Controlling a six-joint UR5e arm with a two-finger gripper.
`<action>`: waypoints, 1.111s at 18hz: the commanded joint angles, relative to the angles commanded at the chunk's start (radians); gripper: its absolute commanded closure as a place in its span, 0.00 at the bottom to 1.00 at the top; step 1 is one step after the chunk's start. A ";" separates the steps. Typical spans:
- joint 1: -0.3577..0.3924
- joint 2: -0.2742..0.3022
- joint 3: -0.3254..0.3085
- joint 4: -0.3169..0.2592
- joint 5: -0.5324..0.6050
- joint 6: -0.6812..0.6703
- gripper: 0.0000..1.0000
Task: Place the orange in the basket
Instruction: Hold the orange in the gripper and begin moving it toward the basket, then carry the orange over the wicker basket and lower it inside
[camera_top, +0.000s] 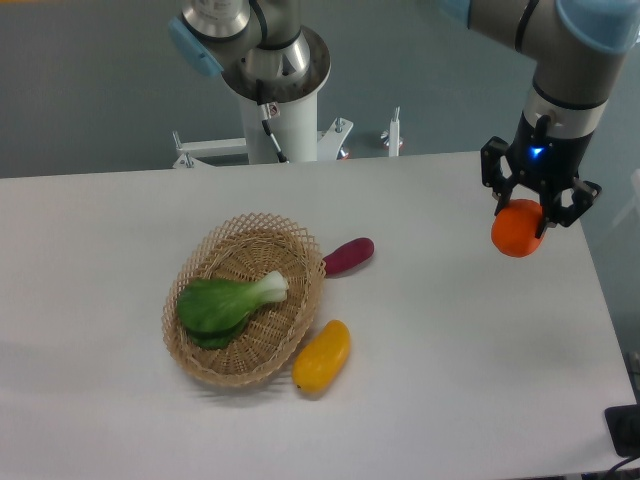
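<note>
Above white table (450, 330), smooth round bright orange (516, 230) in gripper (527, 222)

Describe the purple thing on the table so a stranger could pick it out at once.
Find the woven basket left of the table's middle, holding a leafy green vegetable. Just off its upper right rim lies the small purple vegetable, a stubby oblong. It is dark reddish-purple, unlike the larger yellow fruit by the basket's lower right edge.

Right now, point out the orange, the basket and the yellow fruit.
orange (516, 231), fixed camera, its lower front.
basket (243, 375), fixed camera, near woven rim.
yellow fruit (322, 356), fixed camera, its middle.
</note>
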 joint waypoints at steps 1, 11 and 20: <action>-0.002 0.000 -0.003 0.002 0.000 0.000 0.55; -0.017 -0.006 -0.002 0.003 0.001 -0.064 0.55; -0.175 0.011 -0.015 0.006 -0.005 -0.551 0.55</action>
